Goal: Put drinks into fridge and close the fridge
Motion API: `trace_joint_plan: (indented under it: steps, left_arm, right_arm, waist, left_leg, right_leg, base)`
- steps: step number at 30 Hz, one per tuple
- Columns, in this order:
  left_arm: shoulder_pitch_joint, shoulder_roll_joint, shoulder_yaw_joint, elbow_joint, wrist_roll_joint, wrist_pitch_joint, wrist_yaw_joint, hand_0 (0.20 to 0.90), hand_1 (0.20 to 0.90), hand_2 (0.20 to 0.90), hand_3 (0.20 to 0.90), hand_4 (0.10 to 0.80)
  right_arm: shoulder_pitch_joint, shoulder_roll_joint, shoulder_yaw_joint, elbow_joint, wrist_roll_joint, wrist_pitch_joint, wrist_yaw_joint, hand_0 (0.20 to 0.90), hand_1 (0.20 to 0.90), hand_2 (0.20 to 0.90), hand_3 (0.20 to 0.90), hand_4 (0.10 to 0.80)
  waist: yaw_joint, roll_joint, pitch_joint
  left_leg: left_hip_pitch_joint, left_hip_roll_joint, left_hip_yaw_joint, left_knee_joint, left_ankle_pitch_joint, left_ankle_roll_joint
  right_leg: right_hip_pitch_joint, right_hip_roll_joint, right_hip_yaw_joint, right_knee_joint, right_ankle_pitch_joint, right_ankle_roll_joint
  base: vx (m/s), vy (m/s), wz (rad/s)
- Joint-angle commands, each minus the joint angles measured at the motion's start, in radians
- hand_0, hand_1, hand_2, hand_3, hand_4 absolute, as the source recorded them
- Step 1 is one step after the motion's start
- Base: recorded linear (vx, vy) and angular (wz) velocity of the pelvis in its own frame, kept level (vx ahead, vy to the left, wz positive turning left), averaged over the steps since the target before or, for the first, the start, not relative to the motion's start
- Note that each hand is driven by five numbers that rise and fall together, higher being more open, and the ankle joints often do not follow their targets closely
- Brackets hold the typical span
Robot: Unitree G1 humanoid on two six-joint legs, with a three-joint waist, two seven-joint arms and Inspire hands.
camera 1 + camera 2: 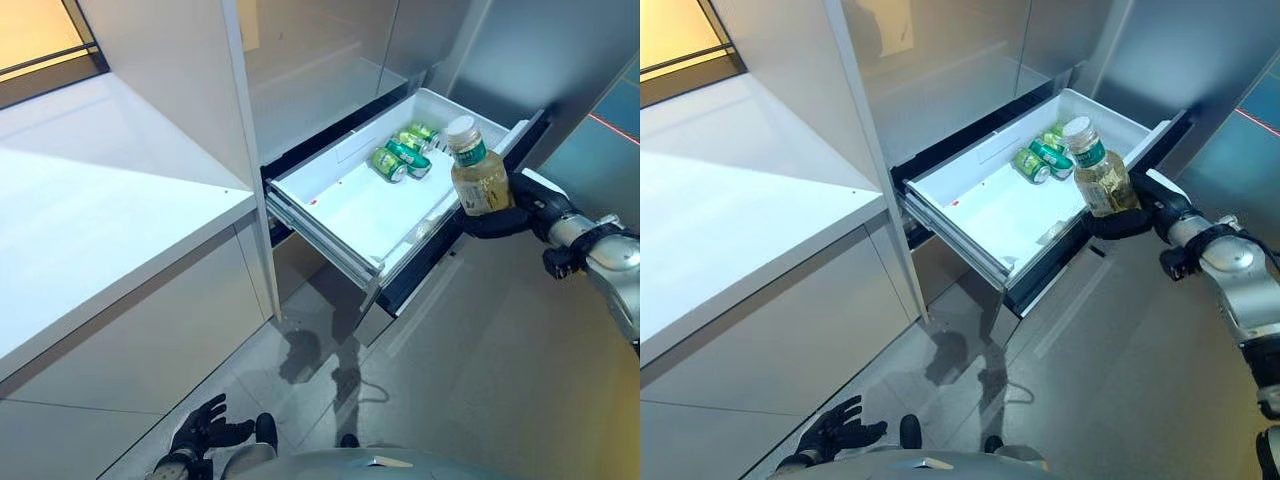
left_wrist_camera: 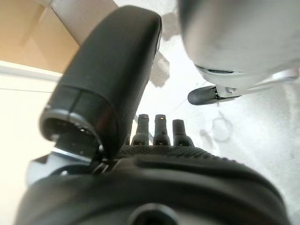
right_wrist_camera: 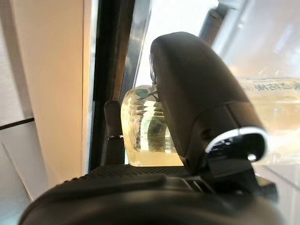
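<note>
The left hand [image 1: 205,432] hangs low, fingers relaxed and empty. The right hand [image 1: 1130,215] grips the bottle [image 1: 1098,172] at the open drawer's [image 1: 345,215] right rim. Further in lie cans [image 1: 402,155], perhaps four. Placing and closing remain.

Brightly lit from the upper left, with glare washing out the white countertop [image 1: 90,190] and the drawer [image 1: 360,215] floor. Soft dark shadows pooled on the grey floor [image 1: 470,380] under the drawer. Backlit and blurred in the right wrist view, the bottle [image 3: 145,126] glowing amber, hand [image 3: 197,103] out of focus.
</note>
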Motion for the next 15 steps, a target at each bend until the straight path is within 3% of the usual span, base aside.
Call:
trace_joint_plan:
  steps: [1,15]
  left_arm:
    - [-0.007,0.089,-0.033,0.021,0.048,-0.029,-0.014,0.9,0.9,0.9,0.9,0.8]
    - [-0.014,0.153,-0.045,-0.041,0.076,-0.036,0.02,0.9,0.9,0.9,0.9,0.8]
  right_arm:
    - [-0.363,-0.083,-0.006,0.066,0.01,-0.089,-0.037,0.3,0.3,0.3,0.2,0.1]
    - [-0.711,-0.042,0.303,0.311,-0.086,-0.016,-0.036,0.3,0.3,0.3,0.2,0.1]
  waist:
    - [0.097,-0.044,-0.069]
    - [0.178,-0.057,0.016]
  left_leg:
    - [0.037,-0.019,-0.053,0.002,-0.156,0.012]
    - [-0.047,-0.01,-0.101,0.002,-0.126,0.008]
  right_leg:
    - [-0.107,0.052,-0.042,0.004,0.088,0.048]
    - [-0.164,0.063,-0.061,0.004,0.102,0.041]
  base:
    - [0.044,-0.112,0.01]
    - [0.003,-0.068,0.1]
